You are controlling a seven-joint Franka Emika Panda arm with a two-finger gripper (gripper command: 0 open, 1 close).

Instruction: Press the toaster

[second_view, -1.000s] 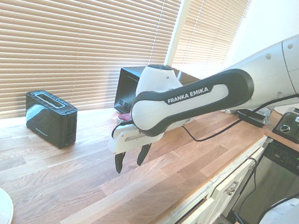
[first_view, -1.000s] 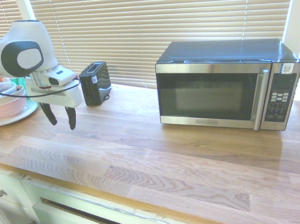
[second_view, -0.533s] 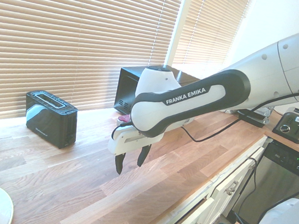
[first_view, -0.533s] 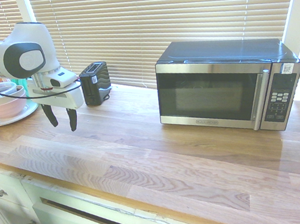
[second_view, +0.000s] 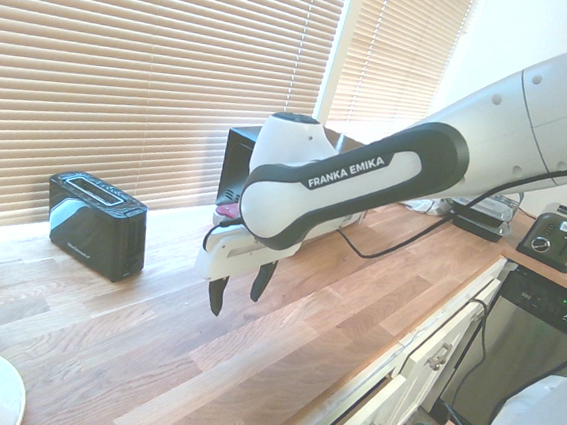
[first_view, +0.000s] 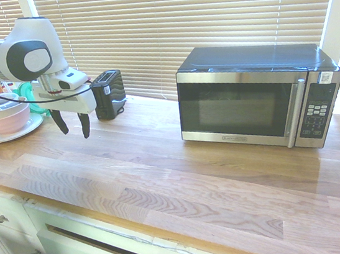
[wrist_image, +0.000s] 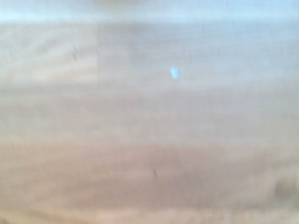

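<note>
Hand (first_view: 75, 130): left of the frame, fingers wide, empty, above bench (first_view: 185, 194), likely for free travel | toaster (first_view: 109, 95): upper left, upright beside blinds (first_view: 161, 15), unpressed so far; slots up, presumably for loading

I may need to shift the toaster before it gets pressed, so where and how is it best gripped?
Probably across the narrow width of the toaster, coming from above, one finger on each long side: it stands upright, a slim box with flat long faces. The gripper is open and hangs above the counter, off to one side.
</note>
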